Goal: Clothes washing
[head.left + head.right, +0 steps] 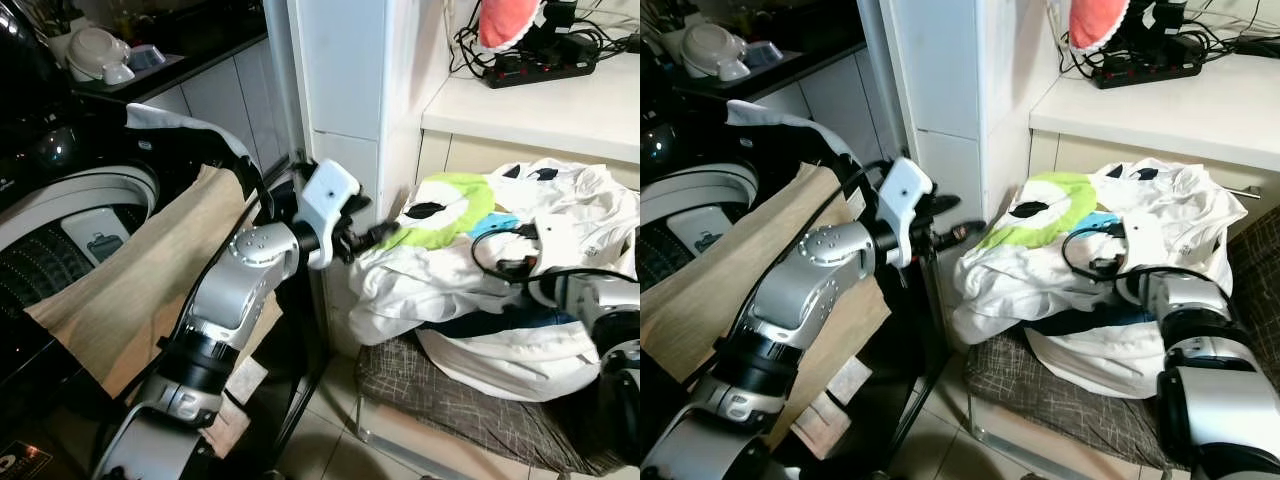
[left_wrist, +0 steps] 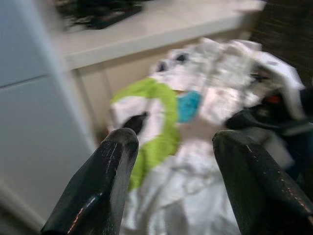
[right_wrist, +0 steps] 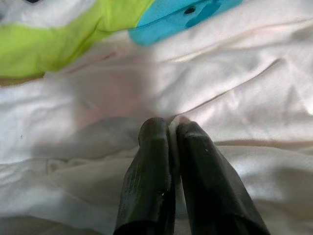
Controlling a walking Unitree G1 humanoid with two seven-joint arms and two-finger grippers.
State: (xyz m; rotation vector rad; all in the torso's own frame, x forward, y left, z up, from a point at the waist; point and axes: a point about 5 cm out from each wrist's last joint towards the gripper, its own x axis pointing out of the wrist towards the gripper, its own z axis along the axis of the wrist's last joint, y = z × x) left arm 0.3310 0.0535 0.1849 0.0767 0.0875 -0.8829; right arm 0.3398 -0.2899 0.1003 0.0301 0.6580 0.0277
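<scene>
A heap of white laundry [image 1: 500, 300] sits on a dark checked cushion [image 1: 440, 395] on the right, below a pale counter [image 1: 560, 100] that carries a black power strip [image 1: 540, 68] and tangled cables. A lime-green and white piece [image 1: 450, 205] lies on top of the heap toward the left, with a bit of turquoise cloth [image 3: 181, 14] just beside it.

The left gripper [image 2: 171, 147] is held out toward the heap from the left, next to the white cabinet [image 1: 340, 90]. From the head views its fingers look like a dark blur; the left wrist view shows them spread well apart with nothing between them, aimed at the green piece.

The right gripper [image 3: 172, 132] is down on the white fabric. The right wrist view shows its two fingers pressed together, with a thin fold of white cloth pinched between them.

On the far left stands the washing machine [image 1: 60, 230], a tan cloth [image 1: 150, 280] draped over its front edge.
</scene>
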